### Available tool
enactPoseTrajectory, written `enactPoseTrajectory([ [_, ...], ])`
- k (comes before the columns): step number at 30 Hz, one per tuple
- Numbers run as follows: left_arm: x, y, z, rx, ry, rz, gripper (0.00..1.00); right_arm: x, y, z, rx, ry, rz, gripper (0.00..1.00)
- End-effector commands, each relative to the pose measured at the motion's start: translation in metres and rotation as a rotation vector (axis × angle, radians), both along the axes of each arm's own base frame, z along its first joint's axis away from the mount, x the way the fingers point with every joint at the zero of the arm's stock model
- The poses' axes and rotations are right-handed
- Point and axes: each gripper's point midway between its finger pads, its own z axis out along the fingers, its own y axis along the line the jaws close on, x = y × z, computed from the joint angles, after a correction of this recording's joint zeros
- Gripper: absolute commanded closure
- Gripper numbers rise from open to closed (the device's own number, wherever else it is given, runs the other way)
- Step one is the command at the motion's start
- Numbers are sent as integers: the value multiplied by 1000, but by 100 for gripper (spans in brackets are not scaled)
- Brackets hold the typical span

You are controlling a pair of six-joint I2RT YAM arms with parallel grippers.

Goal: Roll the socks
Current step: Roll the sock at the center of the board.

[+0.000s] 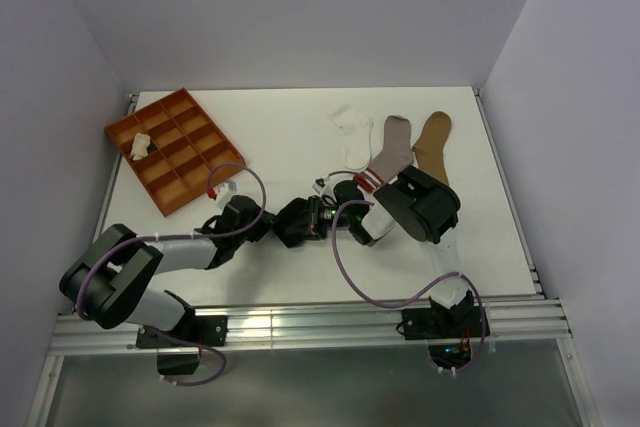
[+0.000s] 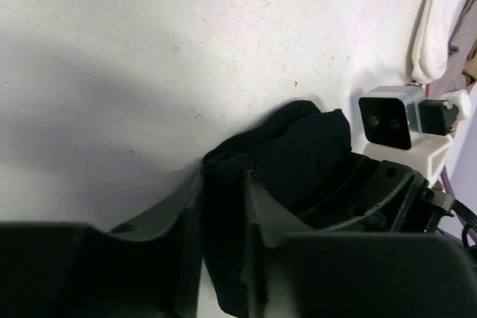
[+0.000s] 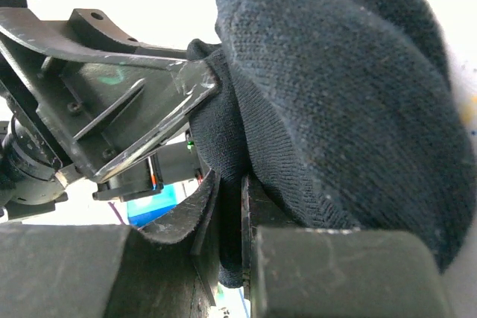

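Note:
A bunched black sock point(image 1: 298, 223) lies at the table's middle, between both grippers. My left gripper point(image 1: 285, 224) comes in from the left, and in its wrist view the fingers point(image 2: 223, 191) are closed on a fold of the black sock point(image 2: 298, 147). My right gripper point(image 1: 335, 217) meets it from the right. Its jaws point(image 3: 232, 221) pinch an edge of the same sock point(image 3: 335, 87), which bulges above them. A white sock point(image 1: 354, 137), a grey sock with a red-striped cuff point(image 1: 392, 155) and a tan sock point(image 1: 433, 142) lie flat behind.
An orange compartment tray point(image 1: 190, 162) sits at the back left with a small pale rolled sock point(image 1: 140, 144) in one cell. The right wrist's camera block point(image 2: 391, 115) is close to the left fingers. Walls enclose the table on three sides.

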Motion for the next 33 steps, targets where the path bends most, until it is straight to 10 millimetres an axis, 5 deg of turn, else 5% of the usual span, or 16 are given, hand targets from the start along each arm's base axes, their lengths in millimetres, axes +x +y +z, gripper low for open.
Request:
enactPoseTrajectory([
  [1, -9, 16, -25, 95, 86, 27, 76, 3, -2, -6, -5, -3, -12, 100],
  [5, -10, 17, -27, 114, 107, 24, 99, 5, -4, -2, -35, -49, -3, 96],
  [11, -10, 18, -25, 175, 177, 25, 100, 11, -17, 6, -189, -234, 8, 66],
  [12, -10, 20, -25, 192, 191, 26, 100, 14, -14, 23, -198, -306, 6, 64],
  [16, -13, 24, -29, 296, 291, 5, 100, 36, -31, 36, -436, -558, -117, 57],
  [20, -17, 27, -35, 387, 383, -23, 100, 34, -38, 55, -610, -811, -149, 52],
  [23, -16, 25, -34, 411, 417, -40, 100, 27, -25, 70, -686, -954, -142, 49],
  [33, -16, 19, -30, 389, 418, -59, 100, 16, -3, 45, -850, -1046, -83, 47],
])
